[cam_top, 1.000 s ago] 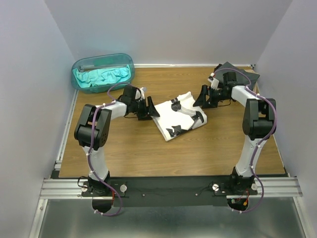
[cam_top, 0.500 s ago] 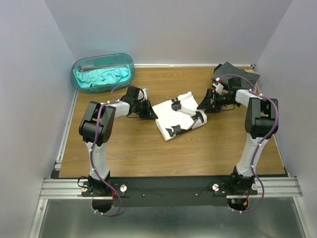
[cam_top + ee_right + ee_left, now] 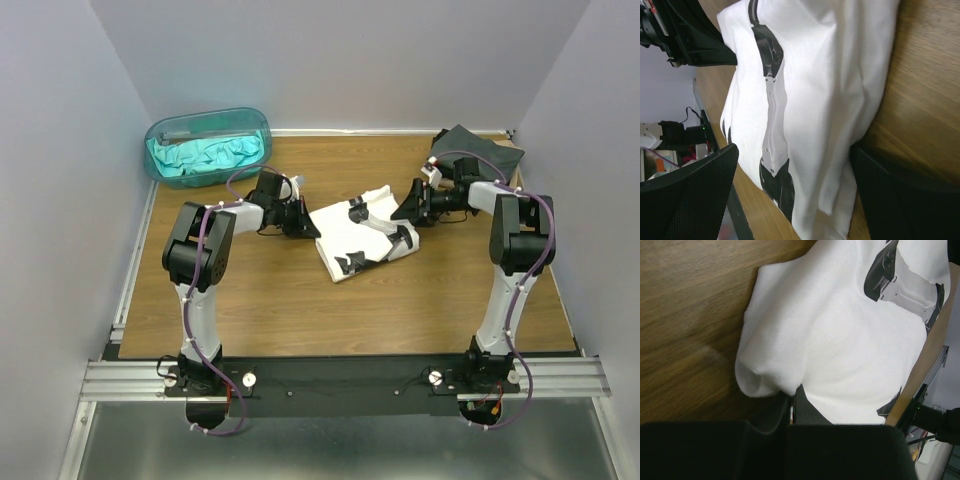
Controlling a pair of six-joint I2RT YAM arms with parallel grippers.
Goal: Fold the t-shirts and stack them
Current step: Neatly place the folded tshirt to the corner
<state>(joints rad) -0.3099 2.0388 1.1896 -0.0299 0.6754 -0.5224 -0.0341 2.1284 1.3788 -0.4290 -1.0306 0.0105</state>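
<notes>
The white t-shirt (image 3: pixel 362 235) lies on the counter (image 3: pixel 300 300) between the two arms. It is partly folded, a rumpled oblong with black print marks. The left tool (image 3: pixel 792 407) is pressed together at the shirt's left edge. From its wrist camera a rolled lip of cloth sits right at the tips, so it seems to pinch that edge, though the tool's own body hides the actual bite. The right tool (image 3: pixel 795 150) is spread wide across from it. Its fingers (image 3: pixel 695 190) straddle the shirt's right edge, with cloth between them and nothing gripped.

The shirt will likely handle as light, limp and several layers thick. It should sag and drag rather than keep its shape, and a pinch on the top layer alone would probably peel the fold open. The best hold, I judge, is at the edges or corners, catching all layers, with one tool at each side so the cloth lifts level.

Beyond the right tool, in the far corner, rest the dark folded t-shirts (image 3: pixel 470 145), the likely stack. Beyond the left tool and close to it, a translucent teal tub (image 3: pixel 190 180) holds the teal t-shirt (image 3: pixel 205 155), crumpled.
</notes>
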